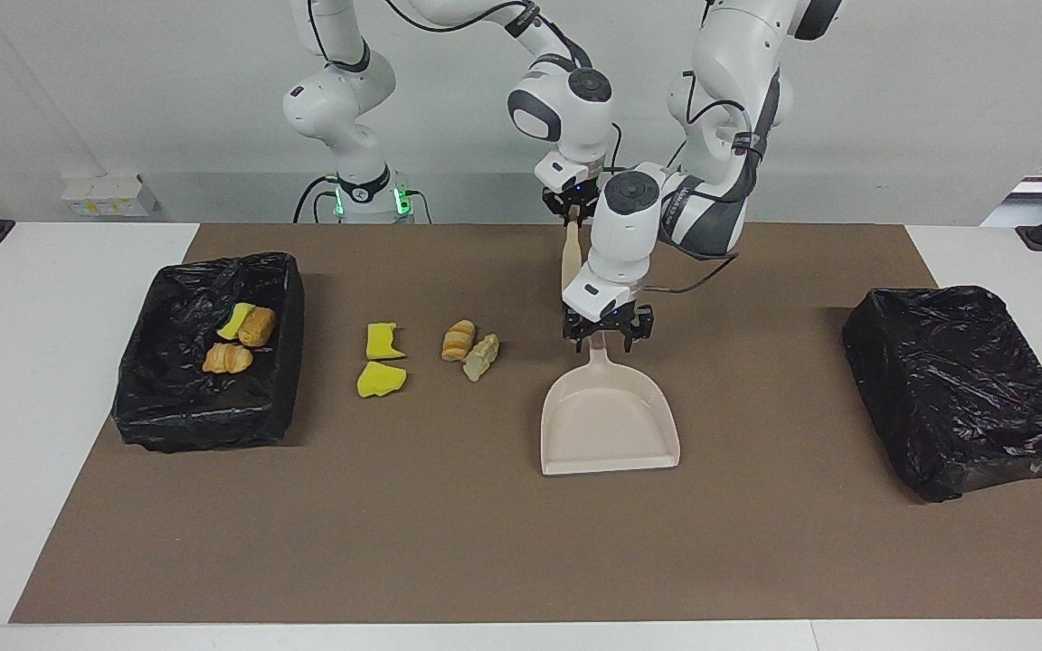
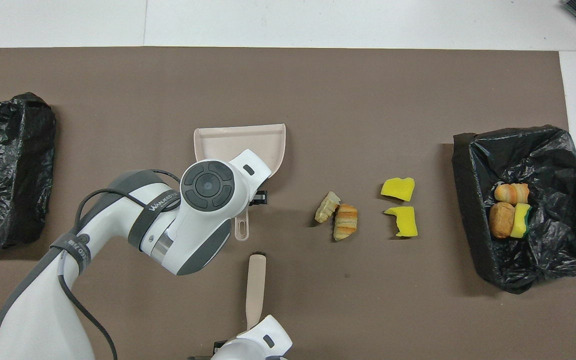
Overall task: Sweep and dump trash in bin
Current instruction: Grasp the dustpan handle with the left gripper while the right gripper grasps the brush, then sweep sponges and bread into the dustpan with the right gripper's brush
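Observation:
The beige dustpan (image 1: 610, 423) lies flat mid-table, its handle pointing toward the robots. My left gripper (image 1: 603, 342) is down at that handle, open, a finger on each side. The beige brush (image 1: 570, 262) stands slightly tilted nearer the robots, and my right gripper (image 1: 575, 208) is shut on its handle top. On the mat lie two yellow sponge pieces (image 1: 383, 341) (image 1: 381, 380) and two bread lumps (image 1: 458, 340) (image 1: 481, 356) of trash. The black-lined bin (image 1: 204, 420) holds three more pieces (image 1: 227, 359). From overhead, the left wrist covers part of the dustpan (image 2: 240, 142), and the brush (image 2: 255, 287) shows.
A second box wrapped in black plastic (image 1: 964, 389) sits at the left arm's end of the table. The brown mat (image 1: 485, 542) covers the table's middle, with white table surface around it.

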Controlling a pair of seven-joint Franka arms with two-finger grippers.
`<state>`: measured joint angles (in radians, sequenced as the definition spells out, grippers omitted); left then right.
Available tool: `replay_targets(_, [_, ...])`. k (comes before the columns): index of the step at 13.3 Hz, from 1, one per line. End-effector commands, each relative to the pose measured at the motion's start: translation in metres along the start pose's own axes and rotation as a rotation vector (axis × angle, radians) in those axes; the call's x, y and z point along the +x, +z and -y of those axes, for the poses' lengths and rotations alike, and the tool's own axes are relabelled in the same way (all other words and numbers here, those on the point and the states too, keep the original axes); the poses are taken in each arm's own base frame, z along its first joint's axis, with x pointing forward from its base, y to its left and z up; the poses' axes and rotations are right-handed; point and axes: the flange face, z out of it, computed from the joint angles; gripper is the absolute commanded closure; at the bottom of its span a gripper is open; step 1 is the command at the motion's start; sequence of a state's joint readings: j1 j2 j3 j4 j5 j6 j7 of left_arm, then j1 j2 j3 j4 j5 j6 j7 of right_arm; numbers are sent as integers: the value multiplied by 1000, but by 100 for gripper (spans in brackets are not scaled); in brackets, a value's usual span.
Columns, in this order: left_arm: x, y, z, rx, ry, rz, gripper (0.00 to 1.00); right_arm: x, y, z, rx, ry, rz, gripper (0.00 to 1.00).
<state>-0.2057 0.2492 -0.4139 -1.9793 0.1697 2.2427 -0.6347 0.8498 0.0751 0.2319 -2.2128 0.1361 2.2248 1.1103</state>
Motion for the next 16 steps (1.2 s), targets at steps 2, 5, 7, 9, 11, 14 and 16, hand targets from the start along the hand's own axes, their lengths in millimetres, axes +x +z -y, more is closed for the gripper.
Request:
replay_targets(2, [-5,4,1,14,-1,-11,61,15,-30,-32,0,49,6,100])
replay_targets(5, [0,3,1,12,-2,-10,95,26,-64,-75,-10,34,-9,100])
replay_targets(7, [10,-13,10,10,-9,-34,97,39,-86,-105,-44,3,13,100])
replay_targets(9, [11,-19,19,38,72,-13,97,67,-109,-143,-60,-23,41,100])
replay_targets(11, [10,-35,35,73,235,13,97,96,-127,-176,-61,-49,59,100])
replay_targets(14, [8,-49,58,109,511,74,97,144,-135,-219,-67,-86,46,100])
replay_targets(16, [9,-46,71,115,697,131,98,181,-134,-251,-116,-130,30,100])
